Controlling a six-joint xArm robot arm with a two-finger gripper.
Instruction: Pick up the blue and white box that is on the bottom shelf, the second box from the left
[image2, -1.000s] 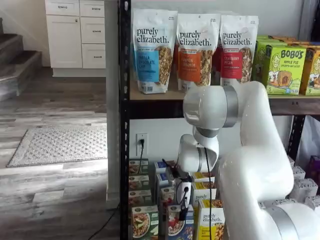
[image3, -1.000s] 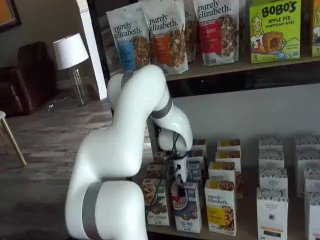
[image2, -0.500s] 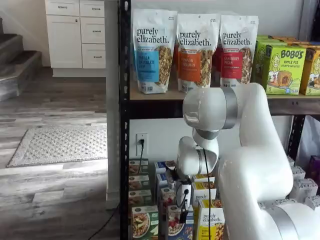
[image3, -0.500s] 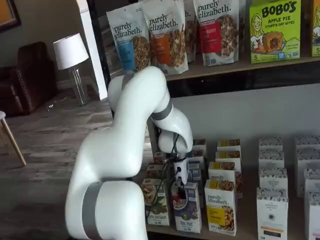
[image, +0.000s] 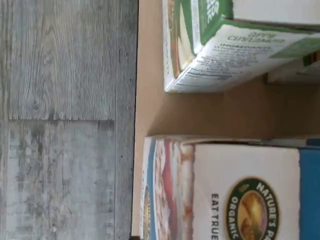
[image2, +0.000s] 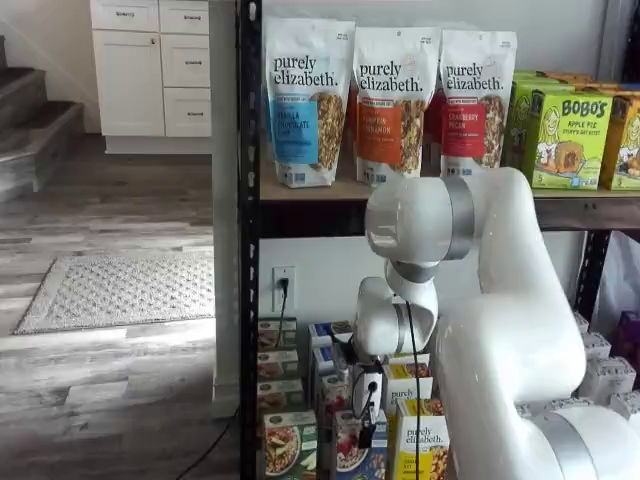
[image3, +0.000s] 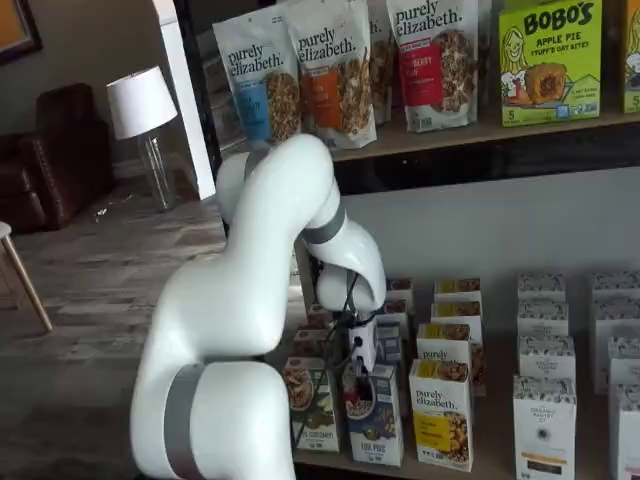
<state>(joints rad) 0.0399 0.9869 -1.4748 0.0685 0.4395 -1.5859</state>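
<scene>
Directly under tool: blue and white box.

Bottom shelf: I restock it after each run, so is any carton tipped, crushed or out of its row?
Nothing stands out. In both shelf views the small cardboard cartons stand upright in rows, including the blue and white box under the gripper and the green-fronted carton beside it. No spill or damage shows.
</scene>
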